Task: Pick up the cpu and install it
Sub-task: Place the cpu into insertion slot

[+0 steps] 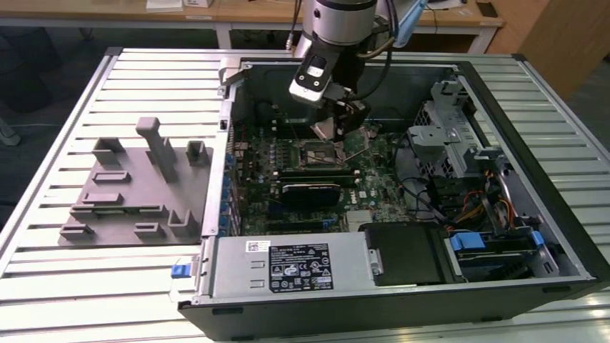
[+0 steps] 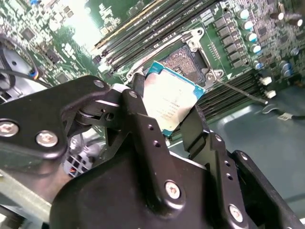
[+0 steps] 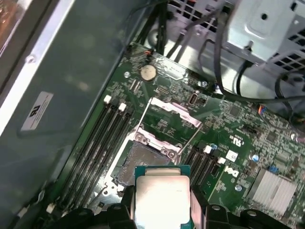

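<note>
**A:** Status on the cpu [image 2: 167, 100]?

**B:** Held. The gripper [image 2: 167, 109] has its fingers [image 2: 139, 102] closed on two opposite edges of it. The chip hangs just above the open socket [image 3: 143, 161], not seated.

**A:** How will it handle?

**B:** I'd say light, stiff and flat. The metal lid looks smooth, so probably slippery. Edges are the right place to hold it, since the underside and the socket contacts are likely the fragile parts. It reads slightly tilted against the socket in the second wrist view (could just be the camera angle, can't be sure).

**A:** Surface? Room?

**B:** The socket sits on the motherboard [image 1: 381, 182] inside an open computer case [image 1: 572, 246], which lies flat on a slatted table [image 1: 57, 300]. The load plate [image 3: 174, 110] is swung up and the lever [image 2: 240, 91] is out to the side. Memory slots [image 3: 102, 140] run just beside the socket, so finger clearance looks tight there. The grey fixture block [image 1: 124, 200] is well apart, at the exterior view's left.
</note>
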